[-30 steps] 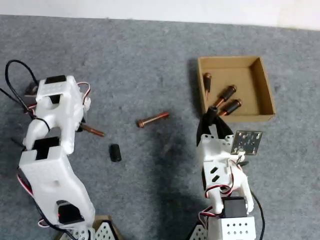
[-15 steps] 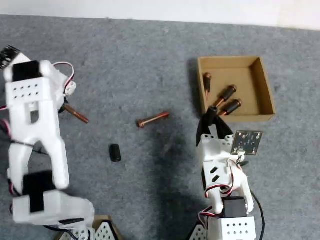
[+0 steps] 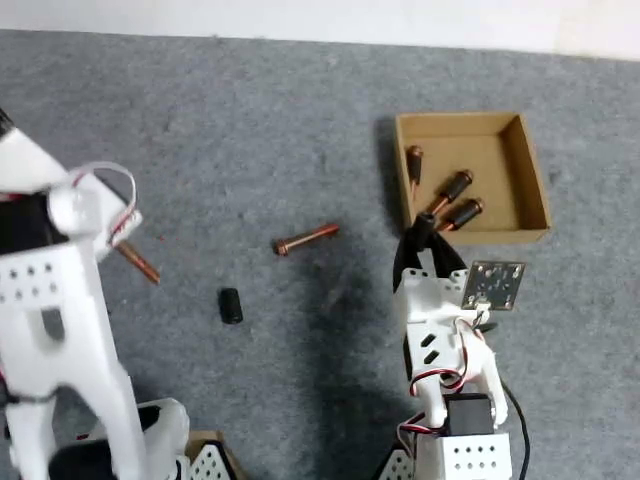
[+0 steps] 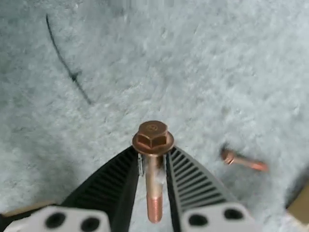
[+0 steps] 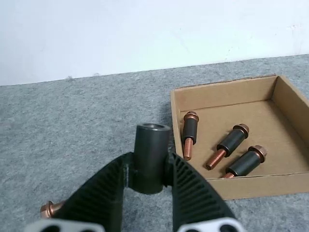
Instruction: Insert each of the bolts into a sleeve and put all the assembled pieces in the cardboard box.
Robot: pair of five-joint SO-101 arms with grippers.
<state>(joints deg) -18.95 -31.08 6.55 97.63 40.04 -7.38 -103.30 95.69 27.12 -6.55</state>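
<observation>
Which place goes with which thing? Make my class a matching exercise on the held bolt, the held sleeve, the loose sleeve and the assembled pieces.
Things:
1. held bolt
2. held sleeve
3. loose sleeve
4. assembled pieces

Places:
A. inside the cardboard box
B. clamped in the left tool
C. lying on the grey carpet
D. clamped in the right tool

Pairs: 1-B, 2-D, 3-C, 4-A.

Black sleeve (image 5: 151,154) upright, clamped in tool (image 5: 148,166). Cardboard box (image 5: 222,89) at 2 o'clock, three assembled pieces (image 5: 233,140) inside; loose bolt (image 5: 49,208) at 8 o'clock.
</observation>
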